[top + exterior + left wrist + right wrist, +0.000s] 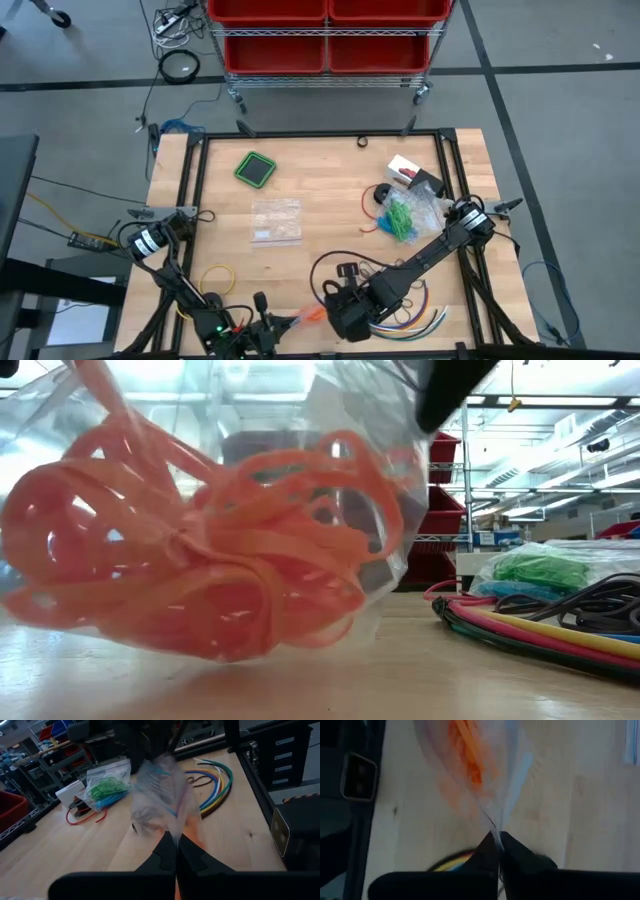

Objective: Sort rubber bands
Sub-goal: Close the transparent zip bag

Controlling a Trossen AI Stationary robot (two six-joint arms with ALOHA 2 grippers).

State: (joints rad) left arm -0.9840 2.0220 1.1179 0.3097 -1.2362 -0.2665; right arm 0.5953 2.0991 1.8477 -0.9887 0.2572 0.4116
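A clear plastic bag (300,450) holding orange rubber bands (200,570) stands near the table's near edge, its underside on the wood. My left gripper (176,846) is shut on it from the left and my right gripper (498,840) is shut on it from above. In the high view the two grippers meet, left gripper (295,322) and right gripper (330,311), with the orange bands (310,315) between them. A second bag with green and blue rubber bands (403,218) lies at the right. My left gripper pinches the bag's clear film (172,831) between its two fingers, coming in nearly level from the table's left. The bag rises beyond the fingertips toward the other gripper, with the orange bands (194,827) just past them. My right gripper pinches a gathered bit of the clear film (495,826) beside a pale blue strip (519,770), slanting down from above. The film fans out from the fingertips, and the orange bands (470,755) lie lower in the bag, whose underside (230,650) is on the table.
Long multicoloured cables (420,318) curve at the near right, close behind the bag. An empty clear bag lies mid-table, a green-rimmed dark square (256,168) at the far left, a yellow ring (217,280) at the near left, a white box (405,170) at the far right.
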